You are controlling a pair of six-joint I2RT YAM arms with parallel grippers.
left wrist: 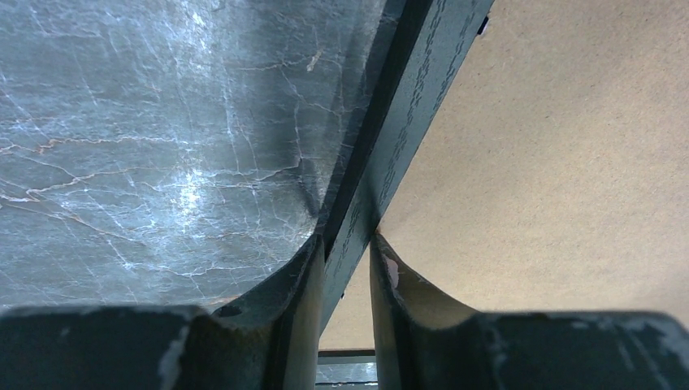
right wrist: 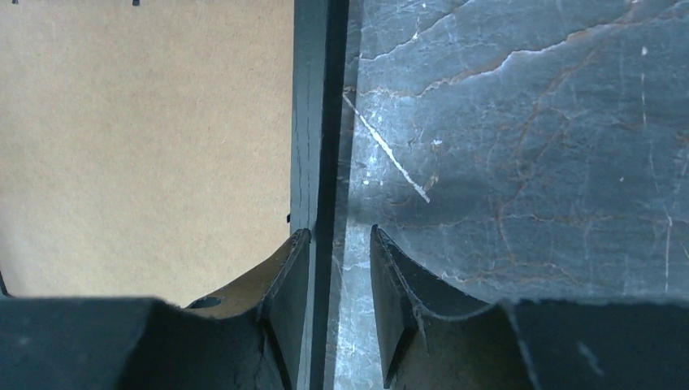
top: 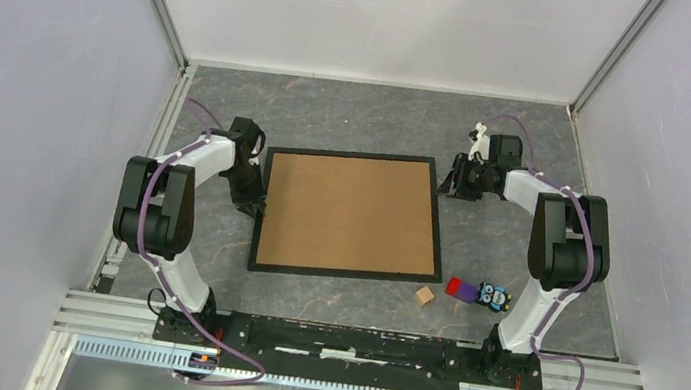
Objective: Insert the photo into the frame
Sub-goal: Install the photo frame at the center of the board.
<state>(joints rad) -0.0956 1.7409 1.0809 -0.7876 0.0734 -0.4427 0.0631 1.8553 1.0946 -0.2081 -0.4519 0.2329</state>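
Note:
The black frame [top: 343,272] lies flat in the middle of the table with a plain brown backing board [top: 349,211] filling it. No photo shows in any view. My left gripper [top: 252,205] is at the frame's left rail. In the left wrist view the rail [left wrist: 406,122] runs between the fingers, and both fingertips of the gripper [left wrist: 348,240] touch it. My right gripper [top: 449,183] is at the far part of the right rail. In the right wrist view one finger of the gripper [right wrist: 340,236] lies against the rail [right wrist: 307,122]. The other finger stands apart over bare table.
A small wooden cube [top: 424,294], a red and purple piece [top: 458,289] and a small blue toy [top: 494,296] lie near the right arm's base. A white object [top: 478,137] sits behind the right gripper. Grey walls enclose the table on three sides.

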